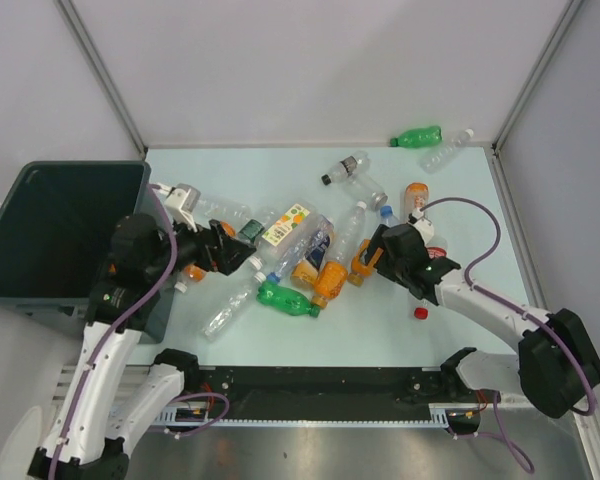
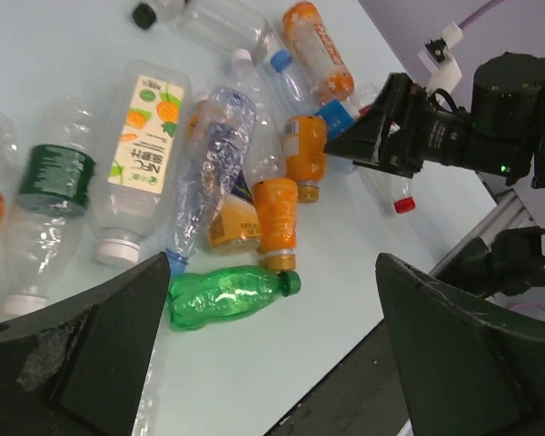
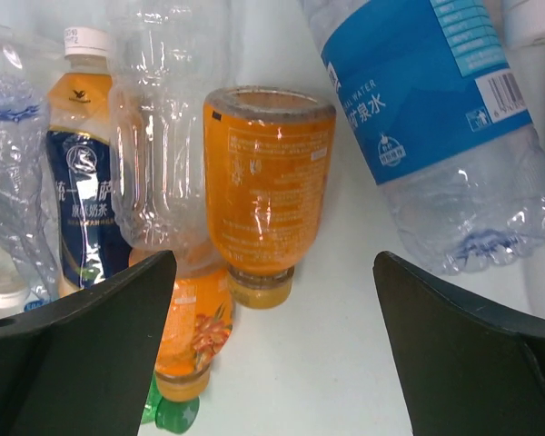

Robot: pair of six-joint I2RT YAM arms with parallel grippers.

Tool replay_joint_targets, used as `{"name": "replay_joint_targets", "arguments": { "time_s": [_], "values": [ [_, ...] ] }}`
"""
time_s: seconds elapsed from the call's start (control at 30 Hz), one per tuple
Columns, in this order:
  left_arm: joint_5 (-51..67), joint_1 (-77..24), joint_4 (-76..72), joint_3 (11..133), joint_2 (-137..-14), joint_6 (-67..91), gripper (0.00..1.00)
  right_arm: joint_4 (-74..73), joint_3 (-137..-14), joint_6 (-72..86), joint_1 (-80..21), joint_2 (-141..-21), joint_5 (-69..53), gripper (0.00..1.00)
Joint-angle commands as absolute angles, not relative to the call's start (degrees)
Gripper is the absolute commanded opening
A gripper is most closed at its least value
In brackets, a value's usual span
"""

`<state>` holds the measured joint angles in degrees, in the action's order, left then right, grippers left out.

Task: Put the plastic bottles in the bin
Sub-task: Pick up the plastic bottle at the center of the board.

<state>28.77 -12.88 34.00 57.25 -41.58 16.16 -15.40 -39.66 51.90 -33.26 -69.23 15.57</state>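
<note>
Left hand [image 2: 272, 271] is spread wide with nothing between its fingers, hovering over the near side of the heap of plastic bottles [image 1: 310, 255], close to a green bottle [image 2: 225, 296] with a green cap. Right hand [image 3: 274, 262] is likewise released. An orange bottle [image 3: 268, 186] lies on the surface [image 1: 260, 170] straight ahead of the gap, neck end nearer the camera, and neither finger touches it. Right of it lies a clear water bottle [image 3: 440, 109] with a blue label. Left of it are a clear one and a tea bottle [image 3: 82, 173] with a white cap.

One bin [image 1: 85, 164] stands at the left, beside the left arm. What shows of its inside is dark floor. All bottles in view lie on the surface. The top view shows two green ones: one in the heap and a second green bottle [image 1: 417, 136] at the far edge beside a clear bottle [image 1: 447, 150]. One clear bottle with a red cap [image 1: 420, 313] lies near the right arm.
</note>
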Motion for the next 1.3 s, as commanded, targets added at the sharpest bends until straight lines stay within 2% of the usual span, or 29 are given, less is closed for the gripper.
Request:
{"name": "replay_joint_targets", "arguments": {
  "time_s": [0.0,0.23,0.43,0.53,0.63,0.67,0.77,0.8,1.1,1.27],
  "values": [
    [35.24,-12.92,27.51,53.44,-41.75,20.04,1.00,-9.24,-42.19,53.17,-33.57,-72.24,19.16,0.96],
    [35.07,-13.27,27.60,51.07,-43.59,20.04,1.00,-6.86,-43.59,53.52,-33.40,-78.04,20.03,0.94],
    [33.84,-14.41,26.81,48.43,-44.38,21.27,1.00,-5.98,-44.91,54.84,-32.17,-83.22,19.34,0.87],
    [32.96,-15.55,26.81,47.55,-44.82,21.62,1.00,-5.54,-45.17,54.67,-31.99,-84.37,18.81,0.79],
    [31.99,-16.96,26.81,47.02,-45.17,21.80,1.00,-5.54,-45.18,54.41,-32.08,-84.20,18.81,0.65],
    [31.82,-17.66,26.89,46.85,-45.26,21.62,1.00,-5.89,-45.09,54.23,-32.08,-83.85,18.81,0.55],
    [30.85,-18.98,26.72,46.50,-45.79,21.80,1.00,-6.50,-45.18,53.26,-32.60,-82.10,19.07,0.37],
    [30.76,-19.25,26.63,46.41,-46.31,21.80,1.00,-6.76,-45.18,53.00,-32.78,-81.39,19.25,0.34],
    [31.90,-25.13,22.77,45.35,-48.25,23.03,1.00,-10.81,-45.18,47.91,-35.15,-67.44,16.01,0.29],
    [31.90,-29.61,17.76,44.30,-49.83,25.48,1.00,-8.01,-45.18,42.55,-36.56,-60.65,3.98,0.28]
  ]
}}
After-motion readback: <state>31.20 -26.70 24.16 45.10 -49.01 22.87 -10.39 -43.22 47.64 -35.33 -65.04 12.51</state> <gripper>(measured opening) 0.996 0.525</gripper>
